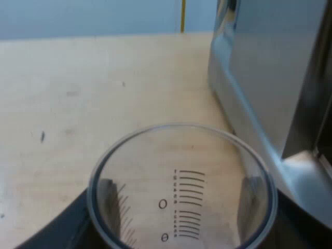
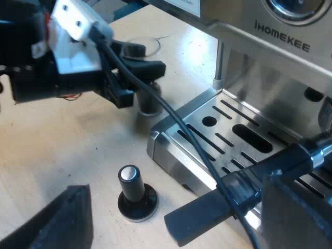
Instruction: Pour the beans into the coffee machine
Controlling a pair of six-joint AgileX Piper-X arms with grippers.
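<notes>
- Though the glass (image 1: 181,171) in the left wrist view looks empty, with only its printed marks and the table (image 1: 78,93) showing through it, I judge from the dark fill low in it in the right wrist view that there are beans still to pour. Whether any lie in the coffee machine (image 1: 270,62) I cannot tell.
- The left gripper (image 1: 181,207) is closed on the glass, with one dark finger (image 1: 106,192) against each side of its wall.
- The glass stands upright, mouth up, close beside the side of the coffee machine.
- Counted in this view: one glass, one coffee machine, one gripper with two fingers.
- In the right wrist view the left gripper holds the glass low, at or just over the table, near the corner of the machine's drip tray (image 2: 233,129).
- That is far under the machine's top. I judge that what remains is the whole lift and tip.
- The right gripper (image 2: 176,212) has its fingers wide apart and grips nothing that I can see.
- A dark bar (image 2: 207,207) crosses the gap between those fingers, over the tray's edge. What it is I cannot tell.
- A tamper (image 2: 136,194) with a black knob stands upright on the table, just beside the tray and apart from both grippers.
- Counted in this view: one glass, one tamper, one coffee machine, one drip tray, two grippers.
</notes>
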